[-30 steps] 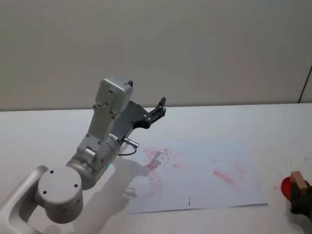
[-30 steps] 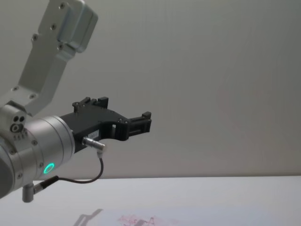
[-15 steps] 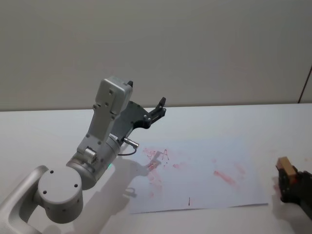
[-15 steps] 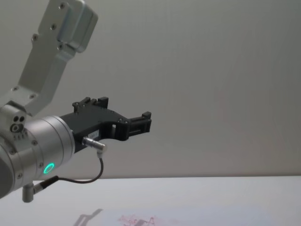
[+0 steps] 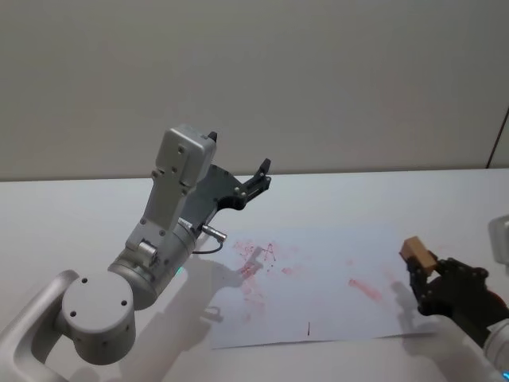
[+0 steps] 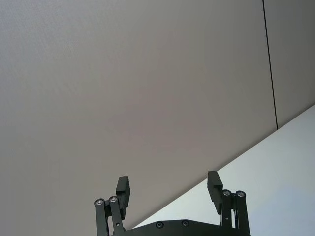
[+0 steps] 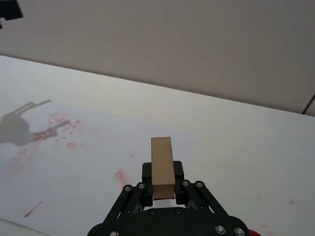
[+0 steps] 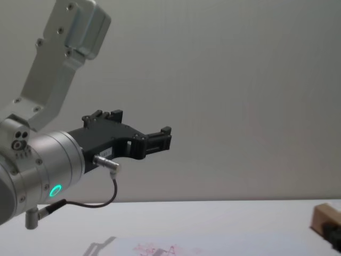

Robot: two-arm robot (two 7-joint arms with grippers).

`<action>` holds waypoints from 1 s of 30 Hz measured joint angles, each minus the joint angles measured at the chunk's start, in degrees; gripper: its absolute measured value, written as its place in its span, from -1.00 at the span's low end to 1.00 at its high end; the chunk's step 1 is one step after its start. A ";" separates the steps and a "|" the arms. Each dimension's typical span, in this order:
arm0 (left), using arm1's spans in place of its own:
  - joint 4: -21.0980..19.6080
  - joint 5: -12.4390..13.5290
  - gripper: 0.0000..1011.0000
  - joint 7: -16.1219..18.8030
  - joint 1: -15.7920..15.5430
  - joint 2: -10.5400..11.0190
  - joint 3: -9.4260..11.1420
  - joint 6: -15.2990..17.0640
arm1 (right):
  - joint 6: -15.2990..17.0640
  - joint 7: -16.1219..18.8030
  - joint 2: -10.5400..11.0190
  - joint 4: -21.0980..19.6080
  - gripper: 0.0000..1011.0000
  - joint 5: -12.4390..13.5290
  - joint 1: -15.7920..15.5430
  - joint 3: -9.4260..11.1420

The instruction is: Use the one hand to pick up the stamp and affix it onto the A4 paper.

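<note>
One stamp (image 5: 417,251) clamped in right end effector (image 5: 421,275) over edge of one A4 paper (image 5: 318,274); left end effector (image 6: 168,183) raised, spread, empty.

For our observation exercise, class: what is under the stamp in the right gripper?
The stamp hangs over the A4 paper, at its pink-marked right edge. The fingers of the right gripper cover its lower end.

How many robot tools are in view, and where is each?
2. The left tool is held up, open and empty, above the table by the far left corner of the A4 paper. The right tool, shut on the wooden stamp, is at that sheet's right edge.
</note>
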 joint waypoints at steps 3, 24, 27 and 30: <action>0.00 0.00 0.98 0.00 0.00 0.00 0.00 0.00 | 1.38 1.86 -0.46 0.38 -0.56 0.18 0.89 -0.34; 0.00 0.00 0.98 0.00 0.00 0.00 0.00 0.00 | 12.03 6.85 -2.29 5.08 -0.56 -2.73 5.09 -2.01; 0.00 0.00 0.98 0.00 0.00 0.00 0.00 0.00 | 12.74 7.17 -2.38 5.66 -0.56 -3.03 5.39 -2.10; 0.00 0.00 0.98 0.00 0.00 0.00 0.00 0.00 | 13.41 7.61 -2.49 6.27 -0.56 -3.40 5.76 -2.22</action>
